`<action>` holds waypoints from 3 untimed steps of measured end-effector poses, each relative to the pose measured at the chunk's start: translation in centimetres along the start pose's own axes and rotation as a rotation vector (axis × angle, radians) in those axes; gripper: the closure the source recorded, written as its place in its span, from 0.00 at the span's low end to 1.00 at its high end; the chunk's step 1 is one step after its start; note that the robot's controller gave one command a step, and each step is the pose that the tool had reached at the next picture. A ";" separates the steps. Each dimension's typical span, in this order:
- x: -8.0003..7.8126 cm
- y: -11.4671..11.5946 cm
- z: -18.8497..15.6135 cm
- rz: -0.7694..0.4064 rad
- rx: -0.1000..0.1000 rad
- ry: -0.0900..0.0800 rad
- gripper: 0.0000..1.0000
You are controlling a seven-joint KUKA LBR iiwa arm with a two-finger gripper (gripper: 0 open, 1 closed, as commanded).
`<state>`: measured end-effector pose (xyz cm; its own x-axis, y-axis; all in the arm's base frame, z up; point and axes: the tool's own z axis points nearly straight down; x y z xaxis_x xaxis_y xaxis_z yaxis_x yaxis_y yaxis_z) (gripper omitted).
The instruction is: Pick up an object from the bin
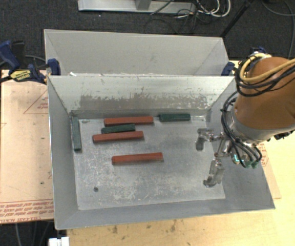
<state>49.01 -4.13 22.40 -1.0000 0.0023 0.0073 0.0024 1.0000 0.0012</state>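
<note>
Camera view: hand (208, 158) released and empty, well right of a red bar (137, 159) lying left-right.

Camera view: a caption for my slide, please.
Open jaws at right in the bin; red bars, green bars at left.

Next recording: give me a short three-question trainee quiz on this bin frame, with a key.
1. How many red-brown bars lie in the bin?
2. True or false: the gripper has a bar between its fingers.
3. Where does the gripper hang? A: over the cluster of bars. B: over bare floor in the bin's right part. C: against the left wall.

Key: 1: three. 2: false; its fingers are spread with nothing between them. 3: B.
</note>
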 end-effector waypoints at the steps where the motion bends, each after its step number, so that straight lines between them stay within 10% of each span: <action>1: -4.3 6.6 9.0 -0.093 -0.002 -0.003 0.00; 2: -9.2 8.2 15.6 -0.118 0.000 -0.007 0.00; 3: -9.3 8.1 15.1 -0.118 0.000 -0.009 1.00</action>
<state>58.22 3.96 7.21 -0.9934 -0.1149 -0.0017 -0.1149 0.9934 0.0011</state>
